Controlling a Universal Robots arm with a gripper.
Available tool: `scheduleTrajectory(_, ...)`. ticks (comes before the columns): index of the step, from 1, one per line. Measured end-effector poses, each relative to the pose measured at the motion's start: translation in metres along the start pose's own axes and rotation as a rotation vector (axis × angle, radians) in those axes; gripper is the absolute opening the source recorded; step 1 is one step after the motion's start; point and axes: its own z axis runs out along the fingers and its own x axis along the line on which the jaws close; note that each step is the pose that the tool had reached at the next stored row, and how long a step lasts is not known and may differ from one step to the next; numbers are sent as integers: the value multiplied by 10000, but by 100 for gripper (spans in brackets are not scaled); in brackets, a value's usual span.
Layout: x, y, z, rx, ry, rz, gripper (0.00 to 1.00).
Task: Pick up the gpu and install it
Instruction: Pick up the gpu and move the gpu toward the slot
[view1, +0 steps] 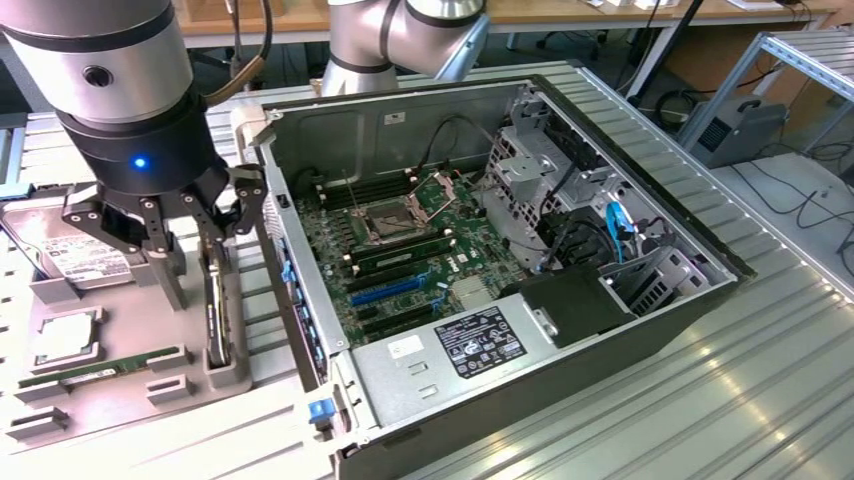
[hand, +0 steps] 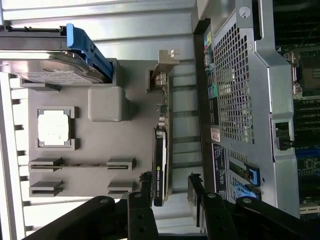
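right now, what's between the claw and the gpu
Nothing. In the wrist view the open claw sits astride the gpu, with a bare gap on each side of it.

The gpu (hand: 161, 160) stands in the tray (hand: 95, 145) beside the case (hand: 235, 75).

No text reads clean. gpu (hand: 159, 167): green logo mark plus white lettering on its black edge, too small to make out. Power supply label (view1: 477, 343): black with white print, illegible. Hard drive label (view1: 70, 260): white, print illegible. White sticker (view1: 395, 118) on inner case wall: unreadable. Rear case sticker (hand: 215, 134): white with red, unreadable.
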Motion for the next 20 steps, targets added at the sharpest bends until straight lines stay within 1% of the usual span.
scheduleTrajectory(7,8,82,43,0,0,0,42)
scheduleTrajectory(12,12,90,114,0,0,0,42)
scheduleTrajectory(14,14,89,172,0,0,0,42)
scheduleTrajectory(20,16,86,250,0,0,0,42)
